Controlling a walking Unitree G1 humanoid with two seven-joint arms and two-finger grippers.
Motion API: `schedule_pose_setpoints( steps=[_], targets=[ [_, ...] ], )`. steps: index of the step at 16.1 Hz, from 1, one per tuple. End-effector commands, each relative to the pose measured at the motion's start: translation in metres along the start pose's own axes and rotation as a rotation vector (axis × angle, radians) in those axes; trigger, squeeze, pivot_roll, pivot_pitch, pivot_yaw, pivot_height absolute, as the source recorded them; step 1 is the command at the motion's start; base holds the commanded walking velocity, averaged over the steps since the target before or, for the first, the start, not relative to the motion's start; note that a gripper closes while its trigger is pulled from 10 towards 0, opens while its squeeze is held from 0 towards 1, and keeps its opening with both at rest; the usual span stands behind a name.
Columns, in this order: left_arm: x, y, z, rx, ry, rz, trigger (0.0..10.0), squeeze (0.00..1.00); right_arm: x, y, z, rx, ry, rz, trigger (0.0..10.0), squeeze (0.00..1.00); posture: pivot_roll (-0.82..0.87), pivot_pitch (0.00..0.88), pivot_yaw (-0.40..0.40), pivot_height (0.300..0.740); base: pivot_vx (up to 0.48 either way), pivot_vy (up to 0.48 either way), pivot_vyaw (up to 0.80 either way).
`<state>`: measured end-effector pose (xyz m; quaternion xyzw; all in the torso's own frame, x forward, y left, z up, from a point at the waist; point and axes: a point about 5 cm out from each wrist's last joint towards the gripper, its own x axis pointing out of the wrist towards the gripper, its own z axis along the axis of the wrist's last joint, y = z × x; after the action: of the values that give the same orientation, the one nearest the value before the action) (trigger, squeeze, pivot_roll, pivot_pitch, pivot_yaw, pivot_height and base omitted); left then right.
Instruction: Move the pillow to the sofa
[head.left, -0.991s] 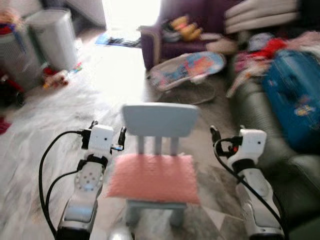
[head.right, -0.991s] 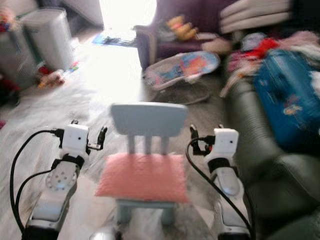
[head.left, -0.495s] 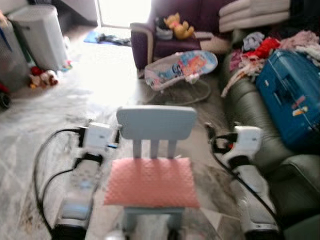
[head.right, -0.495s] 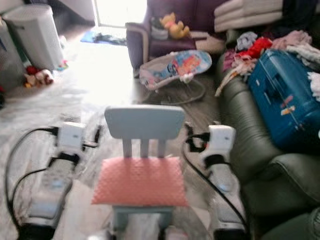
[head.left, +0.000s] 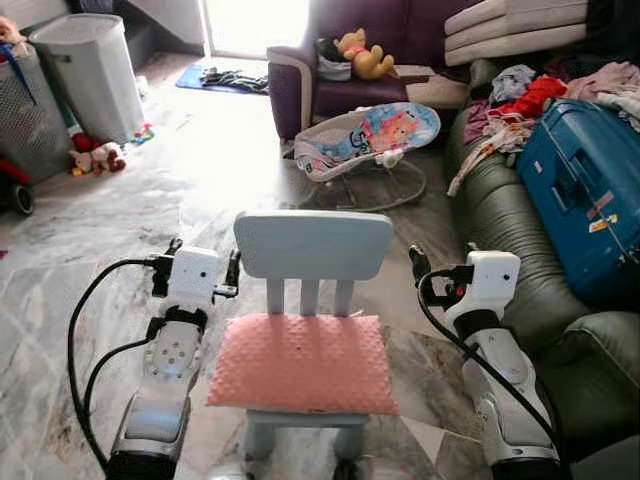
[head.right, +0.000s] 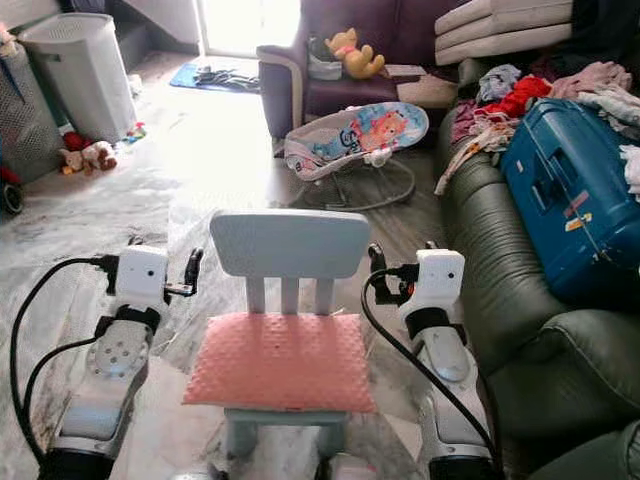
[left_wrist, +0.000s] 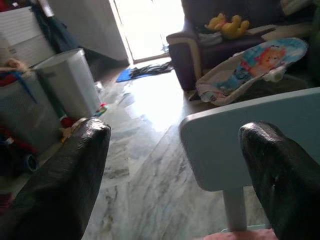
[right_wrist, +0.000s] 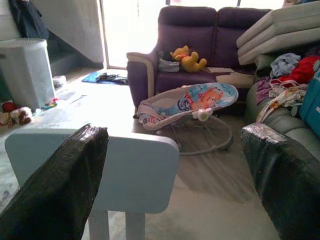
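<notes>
Left eye view is showing you the green sofa (head.left: 500, 230) running along the robot's right, and in front of you the pale blue chair (head.left: 312, 245) with the pink pillow (head.left: 303, 363) lying flat on its seat. You are looking at something that seems soft and light, so take it by both side edges. The left claw (head.left: 200, 268) and right claw (head.left: 440, 262) are hovering released, flanking the chair back, just above and beyond the pillow.

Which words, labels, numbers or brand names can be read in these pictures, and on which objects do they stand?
No text can be read.
Blue hard-shell suitcase on the grey-green sofa: small stickers, too small to read.
Colourful baby bouncer: cartoon print, no legible words.
Pink textured pillow and pale blue plastic chair: no writing.
</notes>
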<state>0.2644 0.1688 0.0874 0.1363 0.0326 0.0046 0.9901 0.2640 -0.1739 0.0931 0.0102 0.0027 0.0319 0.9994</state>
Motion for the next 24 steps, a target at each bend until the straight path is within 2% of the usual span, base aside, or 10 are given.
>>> schedule_pose_setpoints(
  steps=[1, 6, 11, 17, 24],
  targets=[
    [-0.002, 0.007, 0.001, 0.004, -0.006, 0.026, 10.0, 0.00, 0.001, -0.003, -0.004, -0.004, 0.032, -0.019, 10.0, 0.00, 0.01, 0.000, -0.051, 0.740, 0.000, 0.000, 0.00],
    [-0.009, 0.010, -0.005, 0.010, 0.016, 0.045, 10.0, 0.00, -0.002, -0.003, -0.006, 0.005, 0.045, -0.009, 10.0, 0.00, 0.00, 0.000, -0.057, 0.740, 0.000, 0.000, 0.00],
    [-0.012, 0.011, -0.007, -0.022, 0.030, 0.032, 10.0, 0.00, -0.004, -0.003, -0.006, 0.001, 0.056, -0.006, 10.0, 0.00, 0.00, 0.000, -0.064, 0.740, 0.000, 0.000, 0.00],
    [-0.012, 0.012, -0.011, -0.068, 0.055, 0.049, 10.0, 0.00, -0.004, -0.003, -0.007, -0.004, 0.066, 0.001, 10.0, 0.00, 0.00, 0.000, -0.068, 0.740, 0.000, 0.000, 0.00],
    [-0.008, 0.012, -0.010, -0.069, 0.064, 0.017, 10.0, 0.00, -0.003, -0.005, -0.004, -0.018, 0.059, -0.017, 10.0, 0.00, 0.00, 0.000, -0.075, 0.740, 0.000, 0.000, 0.00]
  ],
)
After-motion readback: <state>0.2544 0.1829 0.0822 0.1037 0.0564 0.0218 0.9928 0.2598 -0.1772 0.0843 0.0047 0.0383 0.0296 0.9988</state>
